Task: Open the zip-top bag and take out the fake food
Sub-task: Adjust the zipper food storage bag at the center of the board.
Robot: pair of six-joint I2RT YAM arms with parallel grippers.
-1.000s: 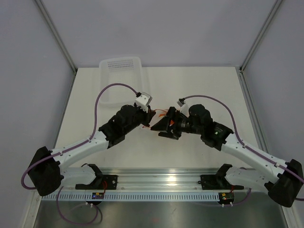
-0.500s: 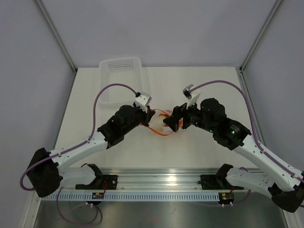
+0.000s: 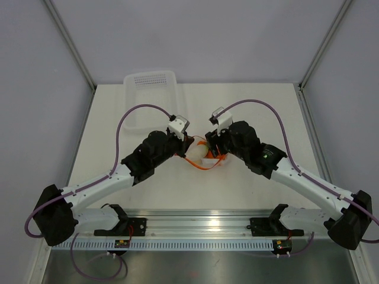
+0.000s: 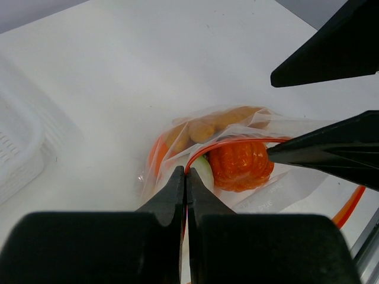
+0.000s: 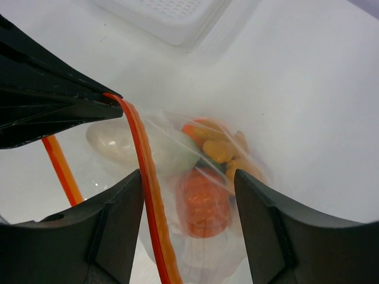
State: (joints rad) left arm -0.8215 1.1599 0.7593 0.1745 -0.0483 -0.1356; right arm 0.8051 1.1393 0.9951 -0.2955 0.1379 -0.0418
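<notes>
The zip-top bag (image 3: 208,161) lies at mid-table between my two grippers, its mouth pulled apart. My left gripper (image 3: 189,146) is shut on its red-orange zipper strip (image 4: 204,152) at one end of the mouth. My right gripper (image 5: 189,204) is open and hovers over the mouth; the other strip (image 5: 148,177) runs loose beside its left finger (image 5: 121,225). The fake food lies inside the bag: an orange ribbed fruit (image 5: 204,201), yellow pieces (image 5: 222,151) and a white radish-like piece (image 5: 112,142). The orange fruit (image 4: 240,163) also shows in the left wrist view.
The white perforated basket (image 3: 151,80) stands at the back left of the table; it also shows in the left wrist view (image 4: 15,148) and in the right wrist view (image 5: 172,12). My right gripper's fingers (image 4: 323,154) stand close to my left gripper.
The right gripper pulled to the right, the bag's mouth spread open, then the right gripper swung back over the opening with its jaws open. The left gripper has kept its hold.
</notes>
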